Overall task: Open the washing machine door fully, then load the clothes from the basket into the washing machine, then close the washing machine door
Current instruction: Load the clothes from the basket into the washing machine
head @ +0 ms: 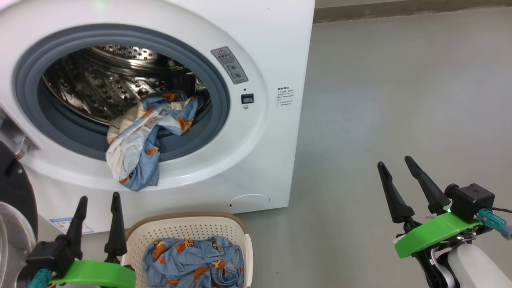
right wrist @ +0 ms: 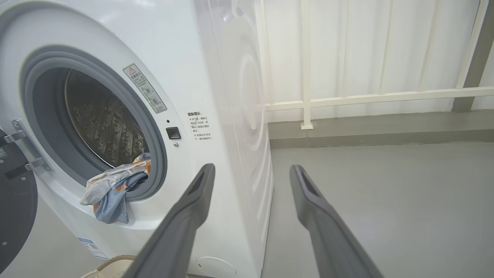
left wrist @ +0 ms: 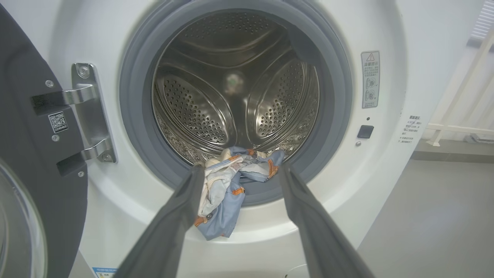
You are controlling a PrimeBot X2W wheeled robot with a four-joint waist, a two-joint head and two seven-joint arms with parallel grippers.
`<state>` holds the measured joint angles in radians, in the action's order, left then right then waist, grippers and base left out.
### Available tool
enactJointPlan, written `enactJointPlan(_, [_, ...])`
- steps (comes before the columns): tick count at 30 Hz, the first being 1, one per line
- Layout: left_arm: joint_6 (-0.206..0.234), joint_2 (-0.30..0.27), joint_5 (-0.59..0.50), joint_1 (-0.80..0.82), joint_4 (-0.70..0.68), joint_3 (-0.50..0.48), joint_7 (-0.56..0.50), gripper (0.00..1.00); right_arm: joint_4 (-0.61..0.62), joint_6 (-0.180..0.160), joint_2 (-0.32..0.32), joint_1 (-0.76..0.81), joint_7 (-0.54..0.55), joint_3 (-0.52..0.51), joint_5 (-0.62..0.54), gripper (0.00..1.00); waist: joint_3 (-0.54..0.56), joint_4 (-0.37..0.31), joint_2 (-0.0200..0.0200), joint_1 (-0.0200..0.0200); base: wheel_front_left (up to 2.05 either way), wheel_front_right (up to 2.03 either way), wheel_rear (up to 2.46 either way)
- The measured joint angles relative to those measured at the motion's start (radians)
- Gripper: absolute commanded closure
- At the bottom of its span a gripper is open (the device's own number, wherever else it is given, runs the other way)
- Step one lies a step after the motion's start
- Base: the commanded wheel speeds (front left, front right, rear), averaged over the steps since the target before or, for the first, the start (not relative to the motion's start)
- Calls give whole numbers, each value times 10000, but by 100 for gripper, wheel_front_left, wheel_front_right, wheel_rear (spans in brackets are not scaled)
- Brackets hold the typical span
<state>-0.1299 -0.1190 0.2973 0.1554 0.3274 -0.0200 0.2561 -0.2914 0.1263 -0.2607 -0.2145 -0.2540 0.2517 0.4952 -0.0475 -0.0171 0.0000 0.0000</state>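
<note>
Door: swung open on hinge, just left of left gripper; black rim and glass edge in view.
Left gripper: fingers spread wide, holding nothing, pointing at the mouth of washer.
Right gripper: fingers spread wide, empty, over bare floor; washer's right corner is off to its left.
Bundle: blue and cream clothes straight ahead of left gripper, half in drum, draped over gasket and hanging down the front lip; apart from the fingertips.
Basket: on floor before washer, just right of left gripper, well left of right gripper.
Pile: blue printed clothes lying in basket, apart from both grippers.
Sticker: blue, low on washer front, just behind left gripper's left finger.
</note>
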Motion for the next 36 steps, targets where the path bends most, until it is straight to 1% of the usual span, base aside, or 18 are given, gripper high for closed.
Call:
enactJointPlan(12, [2,221,-98,-227,-176,-86,0,0,-2,0,-109,94,0,63,-27,0,138,-68,0,0,0,0,0])
enactJointPlan(21, [56,253,-61,-203,384,-127,-6,0,2,0,-176,92,2,211,-25,0,-119,-250,0,0,0,0,0])
enactJointPlan(26, [73,119,209,238,1494,-174,-199,0,138,0,-176,44,0,255,-25,0,-443,-365,0,0,0,0,0])
enactJointPlan(33, [61,-268,861,1697,3662,-405,-376,0,368,0,-155,-380,0,437,-23,0,-1067,-636,0,0,0,0,0])
enactJointPlan(36, [59,-493,949,2544,4562,-391,-374,0,493,0,-142,-666,0,424,-29,0,-1441,-754,0,0,0,0,0])
